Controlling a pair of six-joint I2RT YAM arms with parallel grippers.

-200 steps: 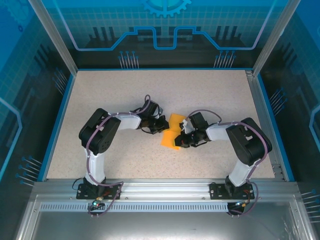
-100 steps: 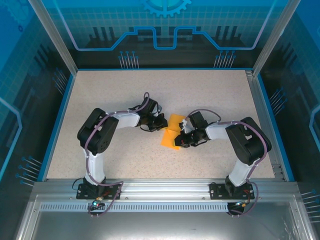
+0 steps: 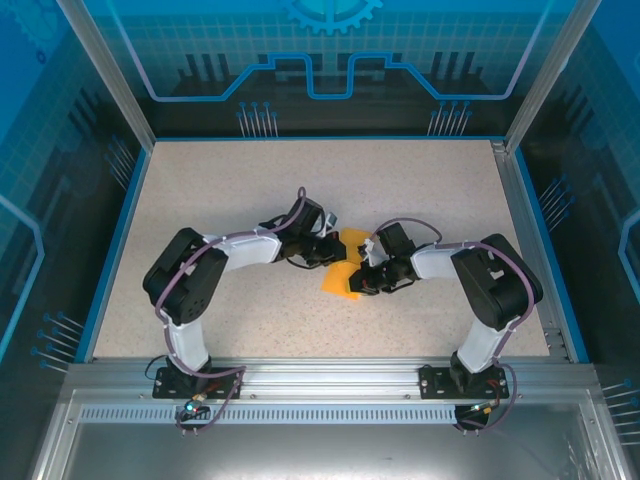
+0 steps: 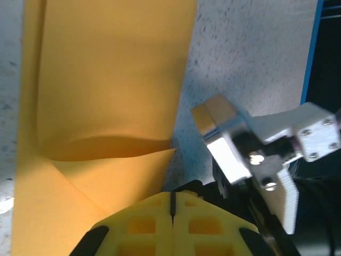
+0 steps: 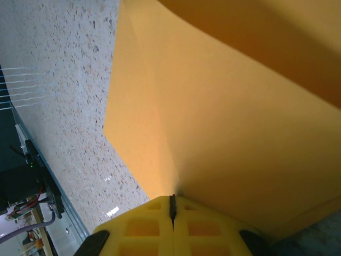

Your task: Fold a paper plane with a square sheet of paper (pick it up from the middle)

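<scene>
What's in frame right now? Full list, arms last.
paper: one, orange-yellow, partly folded, mid-table between the two arm tips
table: one, speckled beige with blue edging, fills the middle of the overhead view
rail: one, silver, along the near edge under the arm bases
wall panels: several, blue patterned, around the table
left arm: one, black and white, reaching in to the paper, jaws shut
right arm: one, black and white, reaching in to the paper, jaws shut
</scene>
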